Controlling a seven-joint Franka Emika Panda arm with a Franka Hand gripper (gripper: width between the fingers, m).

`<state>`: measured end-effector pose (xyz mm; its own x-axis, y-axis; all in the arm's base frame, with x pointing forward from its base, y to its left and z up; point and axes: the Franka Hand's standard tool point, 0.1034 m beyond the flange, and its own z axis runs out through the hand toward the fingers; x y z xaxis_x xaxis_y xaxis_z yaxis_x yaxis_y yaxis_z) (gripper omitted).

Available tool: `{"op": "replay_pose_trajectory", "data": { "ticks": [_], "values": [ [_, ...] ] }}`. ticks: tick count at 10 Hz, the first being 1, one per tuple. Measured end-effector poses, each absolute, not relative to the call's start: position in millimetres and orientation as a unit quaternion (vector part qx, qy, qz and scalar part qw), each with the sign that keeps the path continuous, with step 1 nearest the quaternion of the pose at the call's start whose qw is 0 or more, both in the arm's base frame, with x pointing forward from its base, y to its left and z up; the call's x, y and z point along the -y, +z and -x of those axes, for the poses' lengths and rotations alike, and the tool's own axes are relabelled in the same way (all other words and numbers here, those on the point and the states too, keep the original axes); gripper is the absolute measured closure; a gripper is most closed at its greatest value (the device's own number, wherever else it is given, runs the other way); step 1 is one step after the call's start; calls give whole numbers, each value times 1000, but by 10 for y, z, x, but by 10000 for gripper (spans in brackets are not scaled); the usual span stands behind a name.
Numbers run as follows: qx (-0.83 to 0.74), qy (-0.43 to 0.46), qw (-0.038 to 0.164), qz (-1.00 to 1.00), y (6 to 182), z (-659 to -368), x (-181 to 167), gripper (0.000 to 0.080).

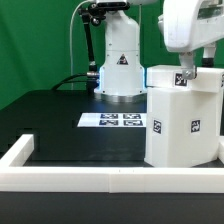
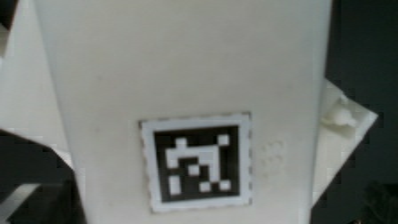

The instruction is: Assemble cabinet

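Observation:
The cabinet (image 1: 180, 120) is a tall white box with square black-and-white tags, standing at the exterior view's right, close to the front border. My gripper (image 1: 185, 72) comes straight down from the white arm onto the cabinet's top edge; its grey fingers sit at that edge and their spacing does not show. In the wrist view a white cabinet panel (image 2: 178, 90) with one tag (image 2: 196, 165) fills most of the picture. A small white knob-like bump (image 2: 338, 118) shows beside the panel. No fingertips show in the wrist view.
The marker board (image 1: 122, 121) lies flat on the black table behind the cabinet. The low white border frame (image 1: 90, 178) runs along the front and the exterior view's left. The robot's white base (image 1: 120, 65) stands at the back, with a green backdrop behind.

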<state>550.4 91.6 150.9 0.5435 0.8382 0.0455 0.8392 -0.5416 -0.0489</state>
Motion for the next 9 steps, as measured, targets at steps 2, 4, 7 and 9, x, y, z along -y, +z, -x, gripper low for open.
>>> {"op": "replay_pose_trajectory", "data": {
  "ticks": [2, 4, 7, 9],
  "values": [
    [476, -6, 33, 879, 1493, -5487, -912, 25],
    [474, -6, 33, 880, 1493, -5487, -903, 237],
    [450, -5, 33, 892, 1493, -5489, -893, 237],
    [315, -1, 35, 948, 1495, -5491, -890, 236]
  ]
}}
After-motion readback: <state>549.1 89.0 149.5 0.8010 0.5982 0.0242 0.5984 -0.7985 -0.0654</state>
